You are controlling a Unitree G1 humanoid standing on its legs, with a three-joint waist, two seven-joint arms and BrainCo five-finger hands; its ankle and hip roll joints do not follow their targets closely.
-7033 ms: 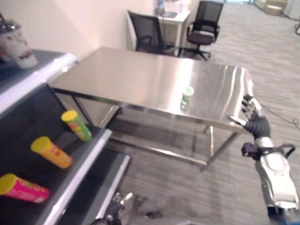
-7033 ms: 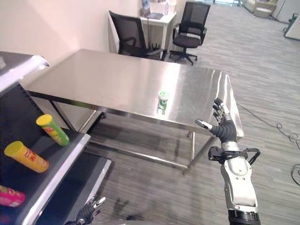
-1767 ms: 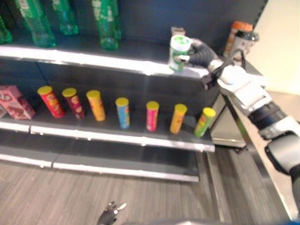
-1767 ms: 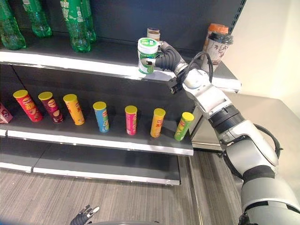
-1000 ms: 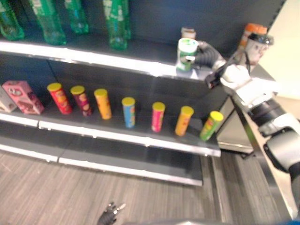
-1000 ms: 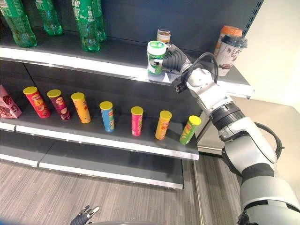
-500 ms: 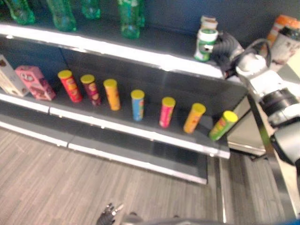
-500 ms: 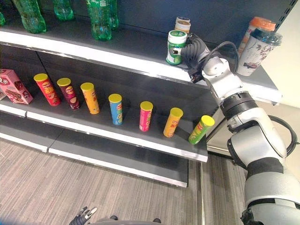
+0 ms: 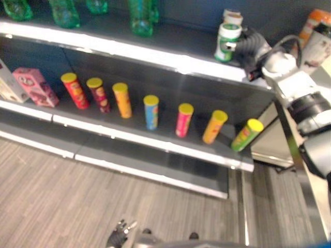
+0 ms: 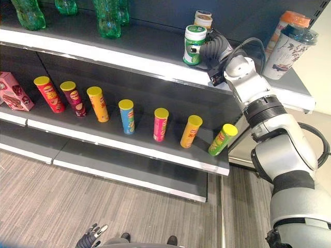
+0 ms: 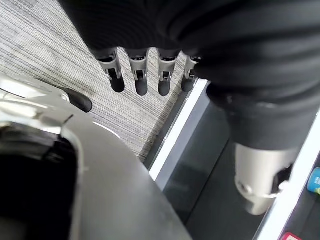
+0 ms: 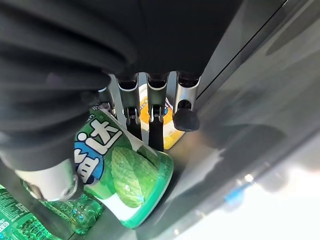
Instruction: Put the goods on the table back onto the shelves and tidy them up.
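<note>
Right arm reaches up and across to the top shelf [image 10: 129, 54]. Right hand [image 10: 214, 49] is wrapped round the green-and-white canister [image 10: 194, 45], fingers curled on its side; the right wrist view shows the fingers [image 12: 156, 122] lying across the green label with the thumb on the other side, so the hand is clamped on the canister. Canister stands upright near the front edge of the top shelf; whether its base is touching the shelf or just above it, cannot tell. Just behind it sits a small jar with a pale lid [image 10: 203, 18].

Left hand [image 11: 142, 70] hangs low by the floor [image 10: 77, 201], fingers straight and relaxed, holding nothing; also seen at the bottom edge of the head views [image 10: 89, 236].

Shelf contents:
- Top shelf: green bottles [image 10: 108, 18] to the left, two lidded cups [image 10: 287, 44] at the far right end.
- Middle shelf [image 10: 129, 147]: a row of yellow-lidded chip tubes [image 10: 126, 116] standing in line, the right-most green tube [image 10: 222, 139] leaning. A pink box [image 10: 15, 93] at the left end.
- Lower shelf [image 10: 124, 175] below that.

Part of the steel bench [image 10: 245, 152] shows past the shelf's right end, behind the arm.
</note>
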